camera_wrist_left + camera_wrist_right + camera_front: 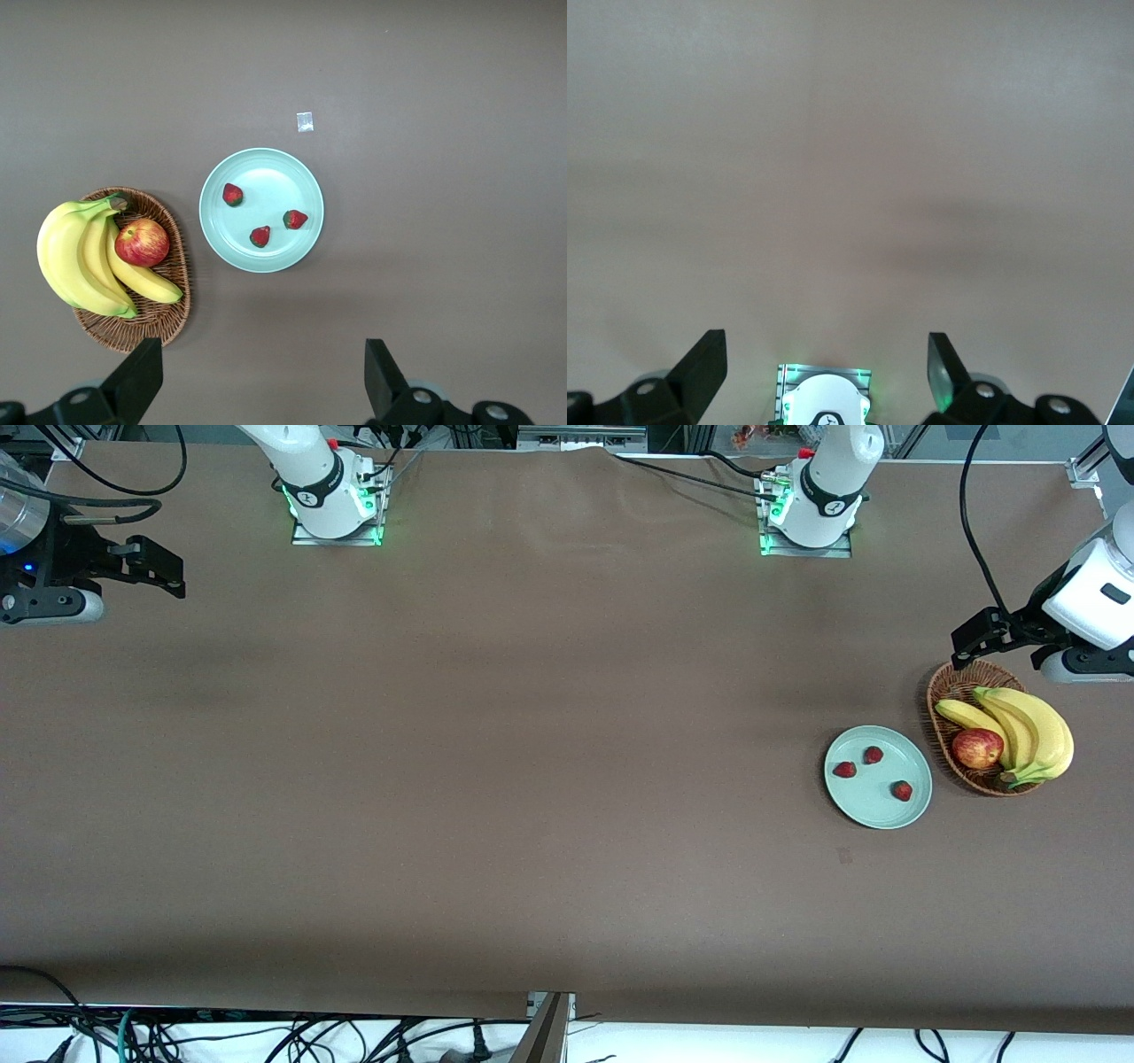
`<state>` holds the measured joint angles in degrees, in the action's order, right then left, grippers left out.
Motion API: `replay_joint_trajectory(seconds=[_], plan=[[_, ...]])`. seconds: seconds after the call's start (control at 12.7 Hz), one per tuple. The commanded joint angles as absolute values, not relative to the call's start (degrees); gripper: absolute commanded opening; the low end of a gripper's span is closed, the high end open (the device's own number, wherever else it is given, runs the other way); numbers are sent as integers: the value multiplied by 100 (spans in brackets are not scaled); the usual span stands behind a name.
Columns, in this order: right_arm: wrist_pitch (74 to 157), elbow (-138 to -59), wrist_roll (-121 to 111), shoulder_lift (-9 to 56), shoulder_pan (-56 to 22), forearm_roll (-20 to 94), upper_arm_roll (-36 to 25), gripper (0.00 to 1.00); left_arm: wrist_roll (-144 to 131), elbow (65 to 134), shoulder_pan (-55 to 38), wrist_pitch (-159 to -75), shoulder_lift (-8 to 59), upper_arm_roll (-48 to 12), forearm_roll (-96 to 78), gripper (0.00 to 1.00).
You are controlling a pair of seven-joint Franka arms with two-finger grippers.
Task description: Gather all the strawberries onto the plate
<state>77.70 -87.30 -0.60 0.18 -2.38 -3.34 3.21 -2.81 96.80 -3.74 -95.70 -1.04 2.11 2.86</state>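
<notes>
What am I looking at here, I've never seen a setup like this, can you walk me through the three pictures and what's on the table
These are two robot arms bolted along one edge of a brown table, each ending in a two-fingered pincer. The wide picture comes from a high camera facing the arms. The other two come from small cameras on each arm's wrist, looking down past the dark fingers.

The left pincer hangs open above the wicker basket, holding nothing. The right pincer waits open at the right arm's end of the table, over bare cloth, also empty.

On the table sits a pale green plate with three strawberries on it. Beside it, the basket holds bananas and an apple. A small pale scrap lies near the plate.
</notes>
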Motion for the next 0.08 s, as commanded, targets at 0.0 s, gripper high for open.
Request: replay_joint_trajectory(seconds=[0.0], plan=[[7734,-8587,-17,79,-211,-396,369,100,-299,9826,-185,-9598,-281,62,167,100]])
